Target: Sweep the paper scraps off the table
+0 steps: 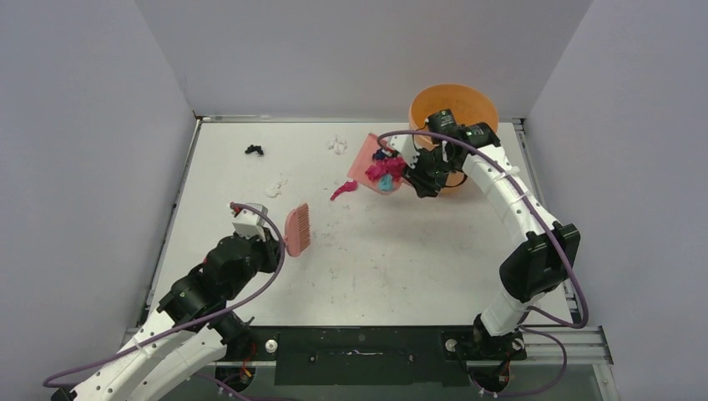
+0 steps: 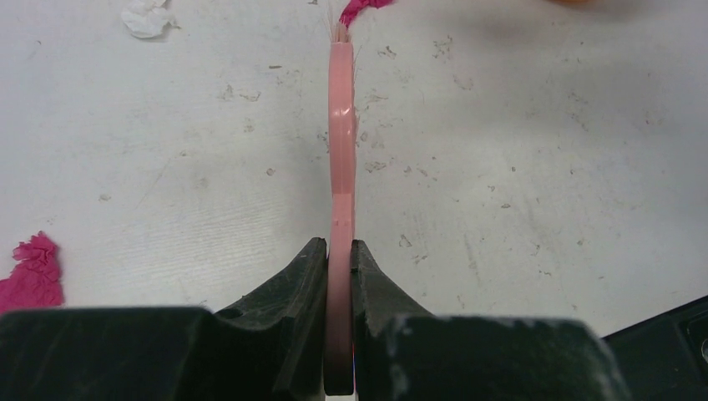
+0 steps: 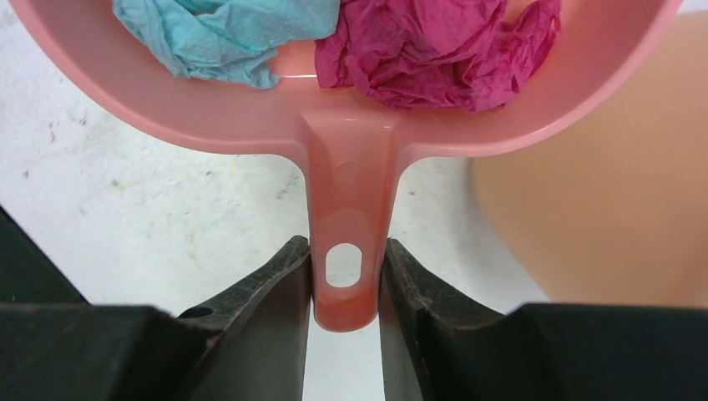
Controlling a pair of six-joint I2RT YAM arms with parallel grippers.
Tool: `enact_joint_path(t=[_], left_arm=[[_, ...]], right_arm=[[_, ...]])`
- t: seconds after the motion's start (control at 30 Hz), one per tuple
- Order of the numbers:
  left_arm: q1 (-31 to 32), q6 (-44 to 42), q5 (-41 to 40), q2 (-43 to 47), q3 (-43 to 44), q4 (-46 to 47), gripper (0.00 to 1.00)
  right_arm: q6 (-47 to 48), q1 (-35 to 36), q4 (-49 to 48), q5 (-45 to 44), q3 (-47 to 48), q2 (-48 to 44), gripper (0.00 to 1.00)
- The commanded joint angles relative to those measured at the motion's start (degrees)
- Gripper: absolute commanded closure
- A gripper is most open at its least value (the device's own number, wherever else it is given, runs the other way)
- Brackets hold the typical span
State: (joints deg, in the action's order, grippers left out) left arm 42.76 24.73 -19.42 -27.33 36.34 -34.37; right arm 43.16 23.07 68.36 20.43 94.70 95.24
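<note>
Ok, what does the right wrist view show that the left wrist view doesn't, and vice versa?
Only right wrist: the right pincer clamped on the handle of the pink dustpan, a light blue scrap and a magenta scrap lying in the pan. Only left wrist: the left pincer clamped on the pink brush, edge-on, with a white scrap and loose magenta scraps on the table. Both: the scuffed white table; the orange bowl is plain by the right wrist, maybe a sliver at the left wrist's top edge.
</note>
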Motion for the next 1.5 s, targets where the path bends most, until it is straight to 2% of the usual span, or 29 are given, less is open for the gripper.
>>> enact_joint_path(t=[0.0,0.17,0.27,0.47,0.73,0.97,1.1,1.2,1.27,1.37,1.47], left_arm=[[-0.31,-0.82,2.30,-1.93,1.20,3.74,1.00],[-0.39,-1.28,6.72,-2.02,0.64,5.36,1.00],[-0.39,-1.44,7.66,-2.22,0.49,5.67,1.00],[-0.40,-1.61,8.24,-3.41,0.84,5.28,1.00],[-0.40,-2.39,8.43,-2.98,0.84,5.27,1.00],[-0.49,-2.94,9.97,-3.48,0.93,5.51,1.00],[-0.51,-3.03,10.65,-3.50,0.84,5.63,1.00],[-0.49,-3.11,11.15,-3.68,0.88,5.72,1.00],[-0.49,-3.20,11.46,-3.54,0.93,5.72,1.00],[-0.57,-3.14,11.73,-3.31,0.80,5.78,1.00],[-0.64,-3.25,11.66,-3.33,0.83,5.80,1.00]], right_arm=[[-4.76,-4.63,1.37,4.19,8.75,1.26,0.95],[-12.02,-10.92,2.10,10.36,18.91,4.69,0.95],[-14.98,-13.11,0.22,10.23,23.09,5.13,0.95],[-17.81,-15.56,-4.56,-3.53,28.22,6.76,0.95],[-13.38,-16.72,1.39,-24.40,41.11,13.55,0.95],[-2.78,-16.65,-1.23,-40.09,41.58,12.76,0.95],[7.51,-14.90,-5.29,-51.88,39.33,11.68,0.95],[18.09,-12.63,-12.52,-62.94,32.48,9.37,0.95],[26.27,-10.92,-20.88,-70.36,25.98,6.94,0.95],[39.69,-9.27,-33.63,-74.90,17.96,3.49,0.95],[51.03,-8.75,-42.27,-77.50,14.41,2.31,0.95]])
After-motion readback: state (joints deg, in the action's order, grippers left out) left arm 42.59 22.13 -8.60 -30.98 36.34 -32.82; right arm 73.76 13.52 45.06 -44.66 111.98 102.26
